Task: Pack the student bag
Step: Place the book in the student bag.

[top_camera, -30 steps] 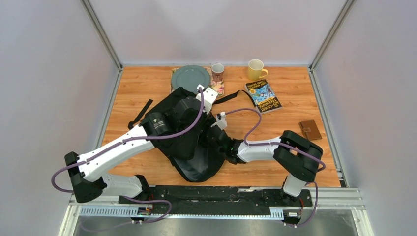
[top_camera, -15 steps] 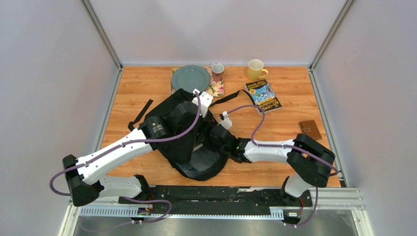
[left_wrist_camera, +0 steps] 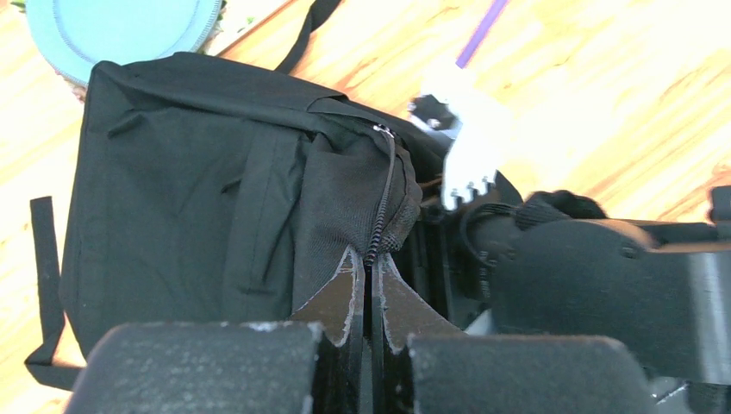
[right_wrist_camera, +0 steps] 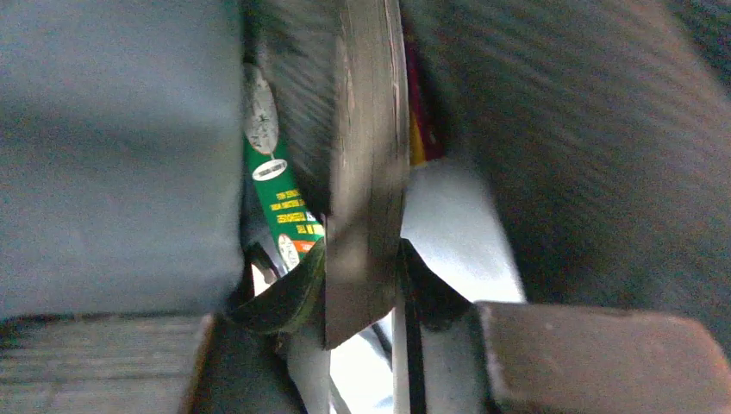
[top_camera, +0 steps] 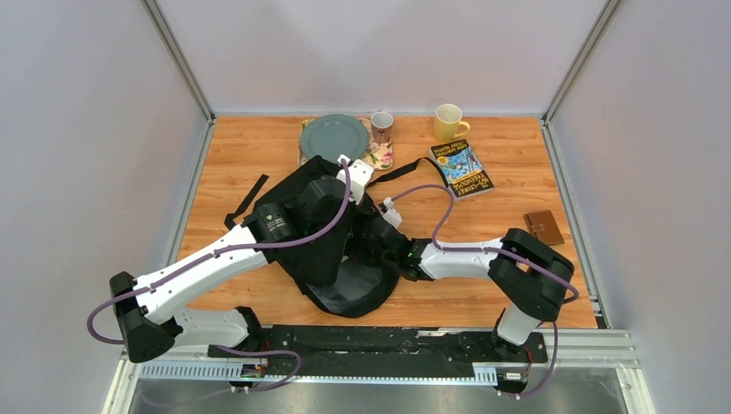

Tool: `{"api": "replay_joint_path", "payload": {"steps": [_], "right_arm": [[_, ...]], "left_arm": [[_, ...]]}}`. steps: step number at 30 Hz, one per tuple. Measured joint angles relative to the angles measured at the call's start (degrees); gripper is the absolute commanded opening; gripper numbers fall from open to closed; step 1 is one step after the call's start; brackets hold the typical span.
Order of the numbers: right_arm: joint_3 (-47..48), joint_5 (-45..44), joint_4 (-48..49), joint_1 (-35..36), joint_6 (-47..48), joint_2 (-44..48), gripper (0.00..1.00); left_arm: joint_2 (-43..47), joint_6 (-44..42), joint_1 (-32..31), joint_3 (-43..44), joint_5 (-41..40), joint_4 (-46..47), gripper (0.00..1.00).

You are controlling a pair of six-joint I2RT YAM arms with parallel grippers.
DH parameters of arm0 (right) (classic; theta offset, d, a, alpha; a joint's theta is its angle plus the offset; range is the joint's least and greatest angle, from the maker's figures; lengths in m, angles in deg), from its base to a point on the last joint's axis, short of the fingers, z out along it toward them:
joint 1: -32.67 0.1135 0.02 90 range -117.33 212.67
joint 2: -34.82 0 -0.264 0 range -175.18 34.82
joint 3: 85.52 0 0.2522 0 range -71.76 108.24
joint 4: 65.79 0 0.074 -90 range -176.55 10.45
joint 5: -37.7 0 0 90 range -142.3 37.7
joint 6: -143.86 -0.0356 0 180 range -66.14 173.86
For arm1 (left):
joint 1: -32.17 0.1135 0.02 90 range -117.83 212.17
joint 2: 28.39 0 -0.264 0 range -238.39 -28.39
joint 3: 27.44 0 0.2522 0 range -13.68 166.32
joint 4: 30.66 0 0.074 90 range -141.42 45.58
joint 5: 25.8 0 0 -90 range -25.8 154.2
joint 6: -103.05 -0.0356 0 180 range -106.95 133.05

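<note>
My left gripper pinches tight on the zipper edge of the student bag; my right gripper, barely parted, clamps a thin slab, possibly a book.

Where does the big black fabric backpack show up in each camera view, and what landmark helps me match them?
Top external: black fabric backpack at picture centre.
Left wrist: fills left and centre, zip edge pinched in the left fingers.
Right wrist: blurred; dark fabric at right is probably it.
Landmark: round teal plate, just beyond the backpack in top and left-wrist views.
</note>
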Motion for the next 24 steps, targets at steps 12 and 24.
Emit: {"api": "replay_joint_path", "payload": {"steps": [12,24], "right_arm": [[14.6,-1.0,-2.9,-2.9,3.0,-10.6,0.42],[2.8,-8.8,-10.4,-4.0,12.5,7.4,0.58]], "left_arm": [[-0.3,-0.3,1.4,0.0,-1.6,0.1,0.0],[-0.2,0.2,0.7,-1.9,0.1,1.9,0.0]]}}
